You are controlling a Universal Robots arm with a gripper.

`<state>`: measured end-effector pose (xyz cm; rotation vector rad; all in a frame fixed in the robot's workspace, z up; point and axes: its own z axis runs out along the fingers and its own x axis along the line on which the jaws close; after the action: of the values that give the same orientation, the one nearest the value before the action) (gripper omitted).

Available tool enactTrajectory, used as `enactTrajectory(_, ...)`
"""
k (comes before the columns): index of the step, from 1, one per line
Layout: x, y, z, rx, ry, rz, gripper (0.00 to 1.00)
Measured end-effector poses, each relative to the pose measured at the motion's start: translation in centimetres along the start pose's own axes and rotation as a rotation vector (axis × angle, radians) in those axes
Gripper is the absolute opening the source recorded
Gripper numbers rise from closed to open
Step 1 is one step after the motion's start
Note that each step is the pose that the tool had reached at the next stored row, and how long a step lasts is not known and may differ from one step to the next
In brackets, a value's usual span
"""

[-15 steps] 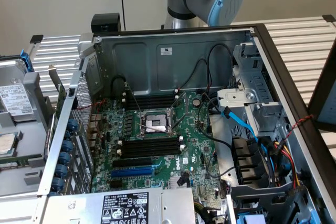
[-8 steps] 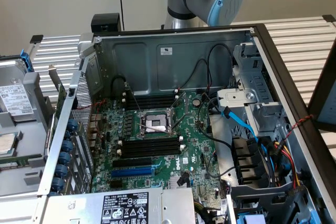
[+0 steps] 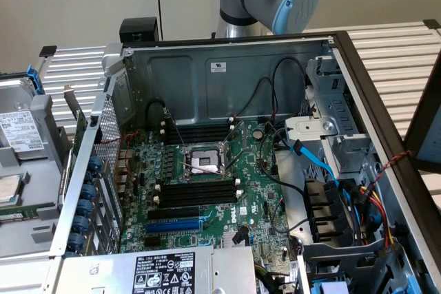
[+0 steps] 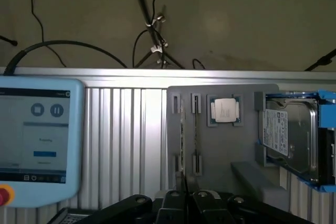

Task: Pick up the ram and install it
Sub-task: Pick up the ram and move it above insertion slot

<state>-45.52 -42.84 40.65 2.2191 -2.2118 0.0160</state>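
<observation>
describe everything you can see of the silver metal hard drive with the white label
The silver metal hard drive is a flat rectangular box, its face carrying a white printed label. It sits label-side out in a blue plastic carrier that frames its edges, at one end of the grey plastic tray, apart from the square silver processor chip.
</observation>
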Motion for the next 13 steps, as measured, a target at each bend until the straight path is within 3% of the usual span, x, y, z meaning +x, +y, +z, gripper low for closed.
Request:
enactTrajectory(6,-0.3,-1.51,-0.34,-0.0001,0.0000,0.000,0.12)
enactTrajectory(13,-0.4,-4.22,-0.77,-0.0001,0.0000,0.000,0.12)
